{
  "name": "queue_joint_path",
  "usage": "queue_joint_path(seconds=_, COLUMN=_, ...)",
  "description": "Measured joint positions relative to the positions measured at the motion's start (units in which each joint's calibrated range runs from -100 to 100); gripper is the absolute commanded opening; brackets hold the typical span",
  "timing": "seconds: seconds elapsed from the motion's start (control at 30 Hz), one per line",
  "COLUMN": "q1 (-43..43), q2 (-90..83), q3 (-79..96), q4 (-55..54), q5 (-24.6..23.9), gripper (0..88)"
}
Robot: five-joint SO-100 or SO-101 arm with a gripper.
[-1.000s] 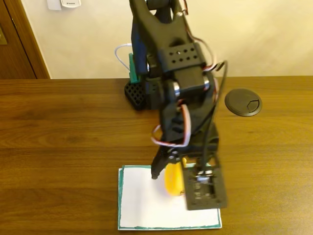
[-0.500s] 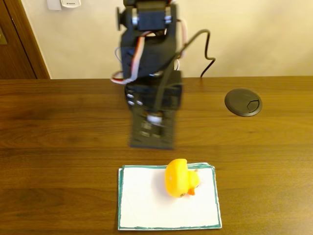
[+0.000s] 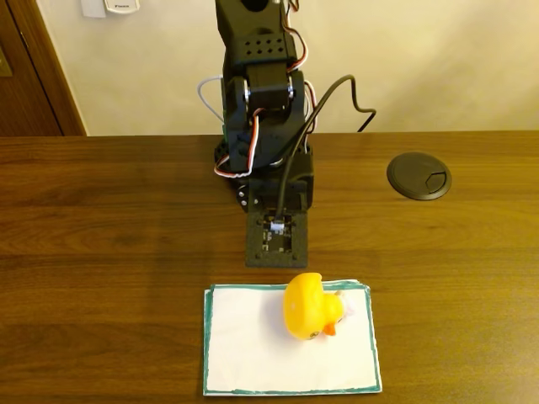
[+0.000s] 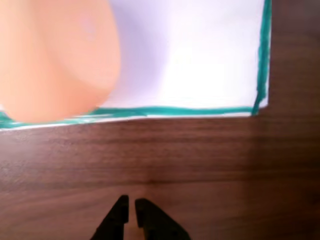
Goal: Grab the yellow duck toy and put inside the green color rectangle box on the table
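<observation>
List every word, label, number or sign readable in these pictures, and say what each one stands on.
Nothing can be read with confidence.
White wall plate at the top edge of the fixed view: a small dark mark, too small and blurred to read.
Arm's camera board: no legible print.
Yellow duck toy, green-bordered paper and table: no text.

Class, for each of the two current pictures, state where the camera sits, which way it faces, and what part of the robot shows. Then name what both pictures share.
Fixed view: stands in front of the table, raised, looking down and across at the wall; shows most of the folded arm, with the duck on the green-edged paper.
Wrist view: rides on the arm, low over the wood, facing the paper; shows the gripper tips, nearly closed with nothing between them, at the bottom edge.
Shared: duck, blurred close-up, paper and table.
</observation>
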Motion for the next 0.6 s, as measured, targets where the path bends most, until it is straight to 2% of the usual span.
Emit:
queue_joint_path(seconds=0.13, q1=2.9, q2=-21.9, q3=11.1, q4=4.8, q5=0.4, gripper=0.3)
queue_joint_path(seconds=0.27, q1=3.4, q2=-33.6, q3=17.6, q4=5.6, q5=0.8, gripper=0.2)
queue_joint_path(seconds=0.6, q1=5.7, q2=-36.8, q3=20.9, q4=4.7, q5=1.2, gripper=0.9)
